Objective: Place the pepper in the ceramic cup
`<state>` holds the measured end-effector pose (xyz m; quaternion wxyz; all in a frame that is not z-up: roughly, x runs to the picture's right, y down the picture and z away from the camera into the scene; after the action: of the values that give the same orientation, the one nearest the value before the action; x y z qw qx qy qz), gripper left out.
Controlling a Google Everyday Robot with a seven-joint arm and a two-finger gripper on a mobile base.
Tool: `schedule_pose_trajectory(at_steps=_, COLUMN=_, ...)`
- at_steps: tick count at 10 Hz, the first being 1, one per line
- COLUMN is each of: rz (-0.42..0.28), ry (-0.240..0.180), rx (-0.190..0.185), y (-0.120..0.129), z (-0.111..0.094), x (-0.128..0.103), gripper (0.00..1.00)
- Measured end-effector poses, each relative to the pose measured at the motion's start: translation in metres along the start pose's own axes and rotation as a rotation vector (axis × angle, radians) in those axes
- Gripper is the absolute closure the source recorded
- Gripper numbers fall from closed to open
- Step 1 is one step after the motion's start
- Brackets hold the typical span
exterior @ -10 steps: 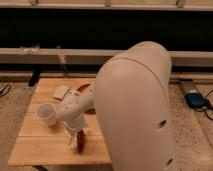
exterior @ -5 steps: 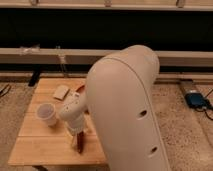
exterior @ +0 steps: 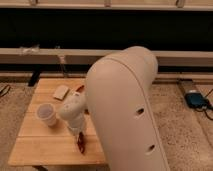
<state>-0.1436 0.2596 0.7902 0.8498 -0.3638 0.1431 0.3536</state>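
Gripper (exterior: 79, 140): low over the pepper (exterior: 81, 146), at 5 o'clock from the cup (exterior: 47, 114); grip state could not be told.
Pepper: probably light, smooth, bruisable; best held mid-body.

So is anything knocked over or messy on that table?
Nothing stands out. The ceramic cup stands upright on the wooden table, and the gripper is down at the pepper near the front edge. The robot arm hides the table's right part.
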Motion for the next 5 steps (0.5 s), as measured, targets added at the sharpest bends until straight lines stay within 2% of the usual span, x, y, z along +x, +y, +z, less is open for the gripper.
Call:
schedule_pose_trajectory(at_steps=2, rz=0.024, ry=-0.007, rx=-0.024, y=-0.007, z=-0.005, x=0.001, gripper=0.97)
schedule_pose_trajectory(at_steps=4, rz=0.042, ry=-0.052, rx=-0.054, y=-0.016, z=-0.028, x=0.002, gripper=1.00)
schedule_pose_trajectory(at_steps=5, rz=0.039, ry=-0.085, rx=-0.066, y=-0.017, z=-0.047, x=0.001, gripper=1.00)
